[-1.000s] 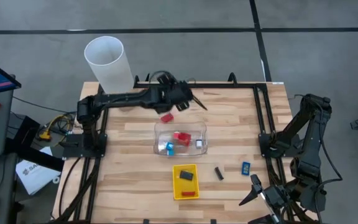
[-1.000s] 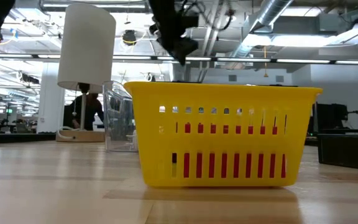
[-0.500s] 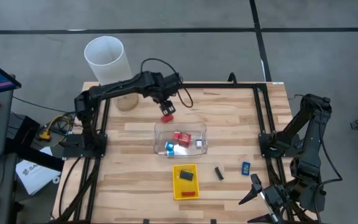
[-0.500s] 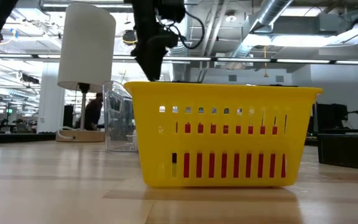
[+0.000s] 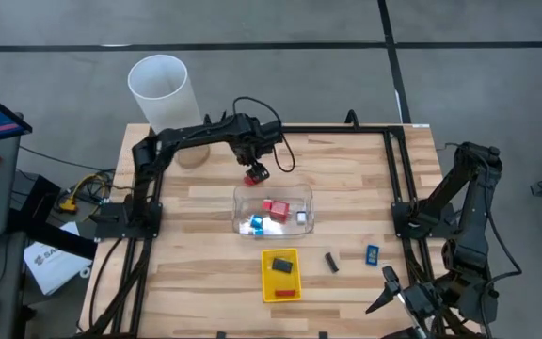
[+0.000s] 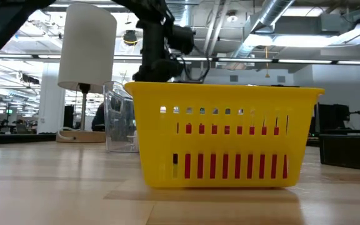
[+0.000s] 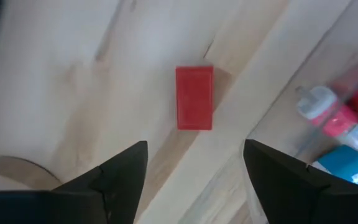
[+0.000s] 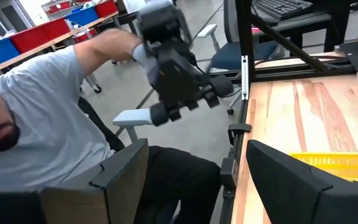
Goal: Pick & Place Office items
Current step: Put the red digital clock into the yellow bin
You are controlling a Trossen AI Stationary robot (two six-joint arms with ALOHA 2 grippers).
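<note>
red block (image 7: 194,98) lies bare on the wooden table (image 5: 205,268), just ahead of the left gripper (image 7: 194,168) | clear plastic tray (image 5: 274,210) close beside it: red, blue and white pieces | yellow tray (image 5: 281,274): black bit, red stick | left gripper's fingers spread apart, holding nothing | right gripper (image 5: 386,291) well away, fingers apart, nothing held

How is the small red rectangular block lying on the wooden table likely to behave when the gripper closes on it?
The small red rectangular block looks rigid with flat faces, so it probably grips squarely. It lies flat, so rolling seems unlikely. Being tiny, it is likely light and may skid on the wooden table.
</note>
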